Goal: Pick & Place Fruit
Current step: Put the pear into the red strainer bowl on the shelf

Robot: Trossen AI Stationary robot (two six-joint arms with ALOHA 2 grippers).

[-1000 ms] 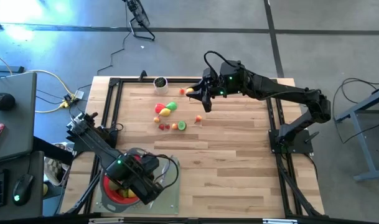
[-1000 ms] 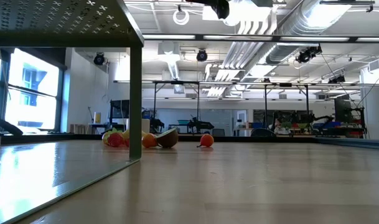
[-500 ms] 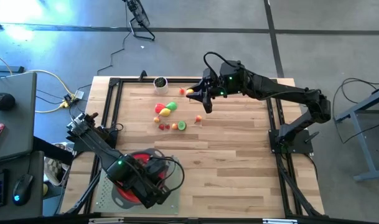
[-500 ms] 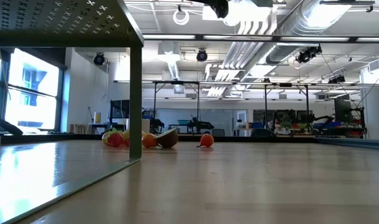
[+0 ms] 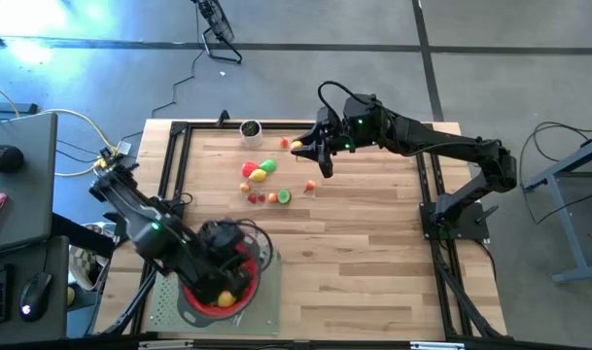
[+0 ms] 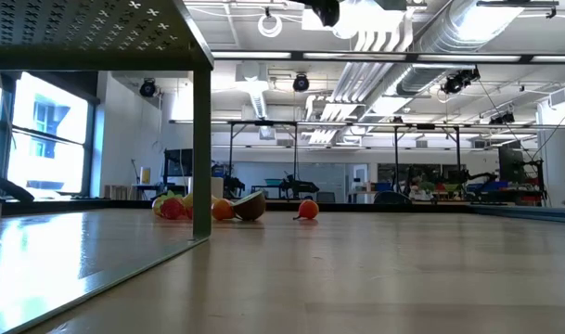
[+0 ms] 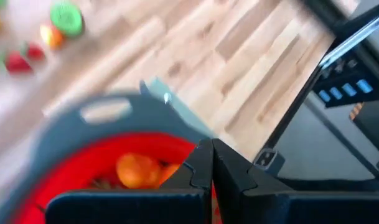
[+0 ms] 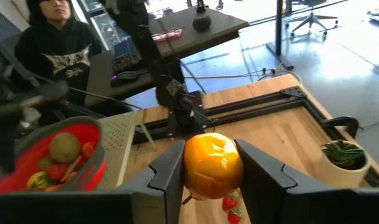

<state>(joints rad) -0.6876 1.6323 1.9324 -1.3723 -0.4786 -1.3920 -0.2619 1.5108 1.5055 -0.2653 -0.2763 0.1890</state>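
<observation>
The red strainer (image 5: 206,297) with a grey rim stands on a grey plate at the table's near left and holds several fruits (image 7: 136,169). My left gripper (image 5: 239,275) hangs shut just above it, touching nothing; the left wrist view shows its fingers (image 7: 211,167) closed over the strainer's rim. My right gripper (image 5: 298,146) is high over the far middle of the table, shut on an orange fruit (image 8: 213,163). Several loose fruits (image 5: 261,172) lie on the wood below and to its left, and show in the low view as a row of fruits (image 6: 223,208). My right gripper pinches the orange fruit between its two fingers, one on each side of it (image 8: 190,167). The fingers lie almost level and point toward the table's left side. The fruit is lifted well clear of the table.
A small potted plant (image 5: 250,128) stands at the far edge, left of my right gripper. Black frame rails (image 5: 175,156) run along the table's edges. A person (image 8: 58,37) sits at a desk beyond the table's left side. Bare wood (image 5: 373,253) fills the near right.
My left gripper has risen from the strainer and swung toward the table's right, tipping less steeply down; it stays shut. More of the strainer's inside shows now.
</observation>
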